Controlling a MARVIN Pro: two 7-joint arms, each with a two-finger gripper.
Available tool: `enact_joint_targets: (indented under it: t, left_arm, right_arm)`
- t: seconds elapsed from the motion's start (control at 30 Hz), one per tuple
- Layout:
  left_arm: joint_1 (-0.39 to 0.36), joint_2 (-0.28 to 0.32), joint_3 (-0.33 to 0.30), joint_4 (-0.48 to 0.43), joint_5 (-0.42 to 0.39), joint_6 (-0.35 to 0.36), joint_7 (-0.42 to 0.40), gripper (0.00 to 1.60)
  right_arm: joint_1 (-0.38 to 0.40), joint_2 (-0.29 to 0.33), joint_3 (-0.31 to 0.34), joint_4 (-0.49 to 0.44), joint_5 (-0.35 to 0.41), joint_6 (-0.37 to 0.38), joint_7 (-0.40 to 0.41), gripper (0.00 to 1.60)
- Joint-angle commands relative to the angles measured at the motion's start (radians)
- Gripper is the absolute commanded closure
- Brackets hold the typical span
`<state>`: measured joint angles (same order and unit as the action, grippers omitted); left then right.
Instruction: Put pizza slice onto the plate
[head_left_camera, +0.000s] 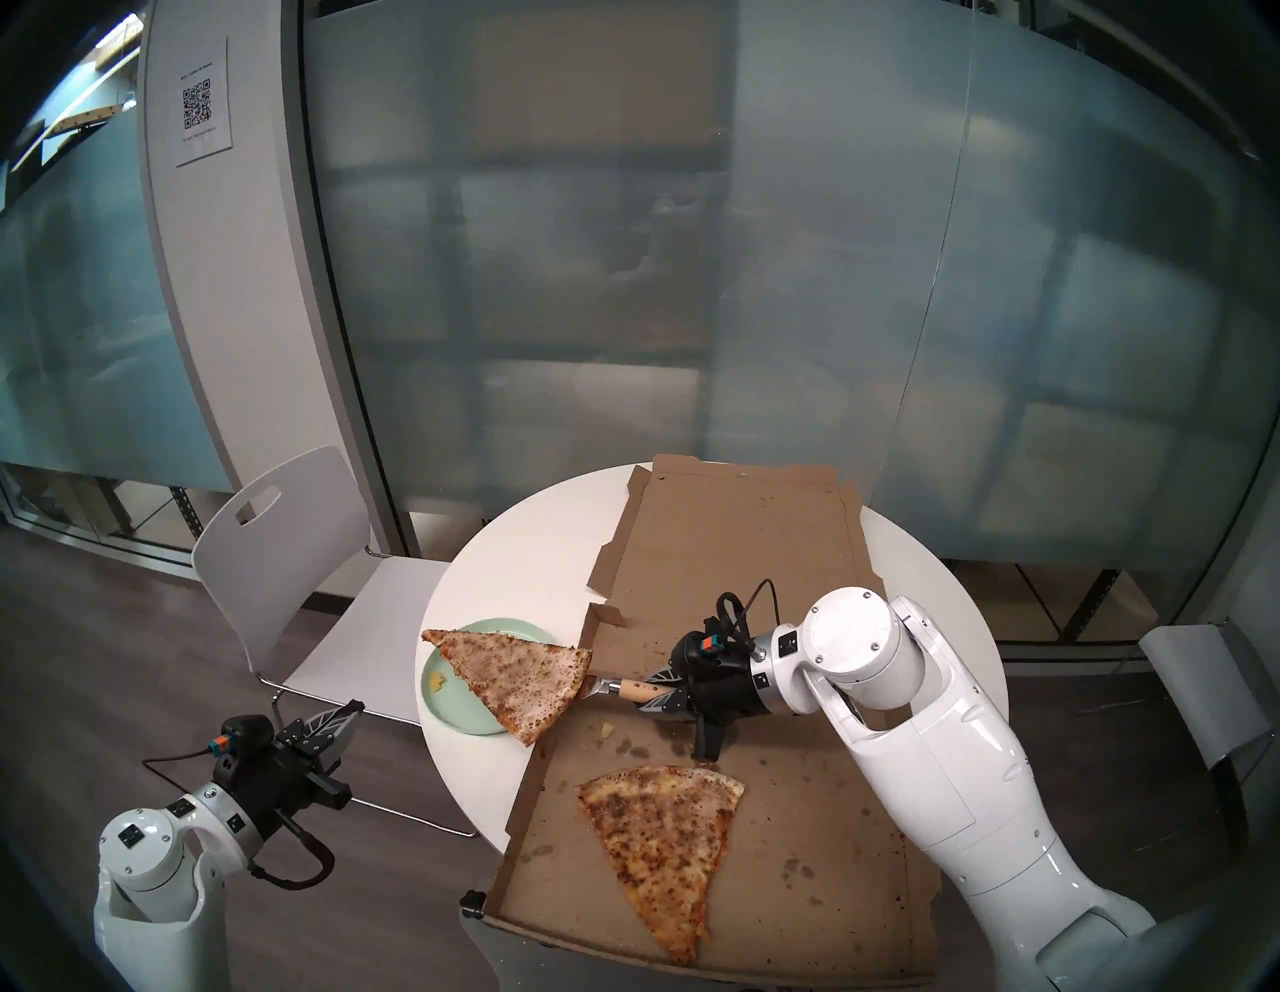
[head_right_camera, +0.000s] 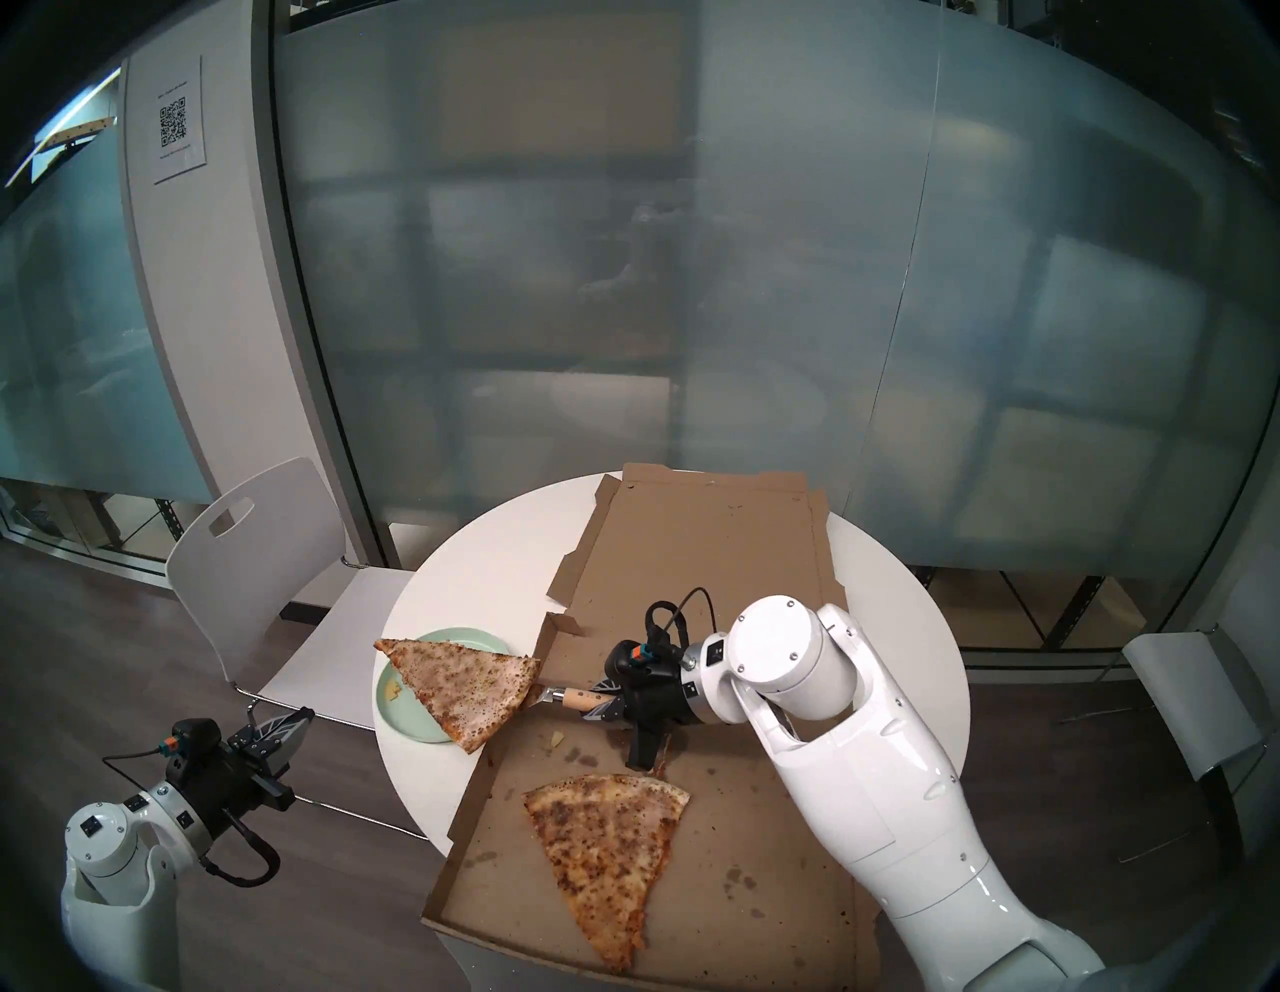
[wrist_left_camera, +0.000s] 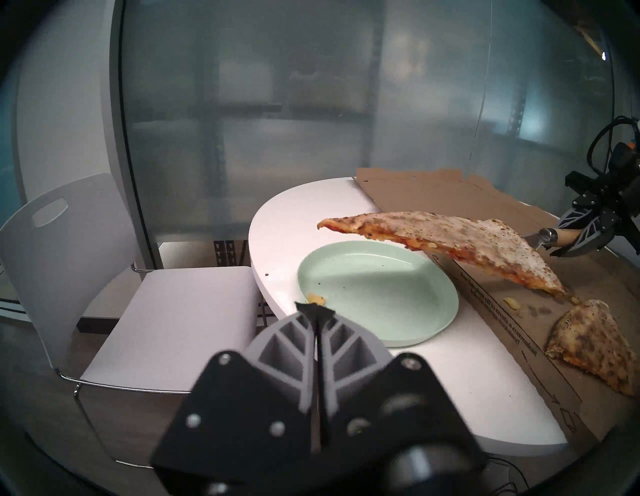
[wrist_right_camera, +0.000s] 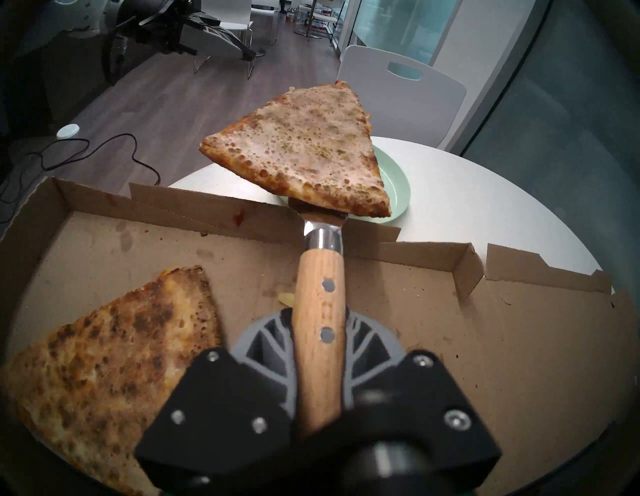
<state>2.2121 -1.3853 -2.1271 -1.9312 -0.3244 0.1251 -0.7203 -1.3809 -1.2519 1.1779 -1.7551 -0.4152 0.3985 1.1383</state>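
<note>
The pale pizza slice (head_left_camera: 516, 673) rides on a wooden-handled pizza server (head_left_camera: 634, 690), lifted above the mint-green plate (head_left_camera: 478, 717) and clear of it, as the left wrist view shows with the slice (wrist_left_camera: 457, 239) over the plate (wrist_left_camera: 377, 294). My right gripper (head_left_camera: 658, 691) is shut on the server's handle (wrist_right_camera: 320, 311); the slice (wrist_right_camera: 304, 152) hides most of the plate (wrist_right_camera: 398, 187). My left gripper (head_left_camera: 346, 717) is shut and empty, off the table's left edge, its fingertips (wrist_left_camera: 315, 308) short of the plate.
The open cardboard pizza box (head_left_camera: 727, 554) covers the table's middle and holds a second, more orange slice (head_left_camera: 658, 838). A crumb lies on the plate (head_left_camera: 438, 682). The round white table (head_left_camera: 533, 540) has a white chair (head_left_camera: 298, 554) at its left.
</note>
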Motion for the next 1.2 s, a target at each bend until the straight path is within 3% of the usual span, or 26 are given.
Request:
enact_joint_targets:
  t: [0.0, 0.53, 1.17]
  left_arm:
    - [0.019, -0.018, -0.019, -0.027, -0.015, -0.014, -0.003, 1.37]
    - [0.031, -0.041, -0.031, -0.022, -0.009, -0.028, -0.008, 1.37]
    - [0.011, -0.033, -0.012, -0.025, 0.011, -0.023, -0.012, 1.37]
  right_arm:
    - [0.106, -0.106, -0.044, 0.050, -0.024, 0.008, -0.046, 1.60]
    - [0.148, -0.149, -0.079, 0.147, -0.093, -0.033, -0.144, 1.60]
    - [0.073, -0.062, -0.071, 0.073, -0.126, -0.095, -0.161, 1.60]
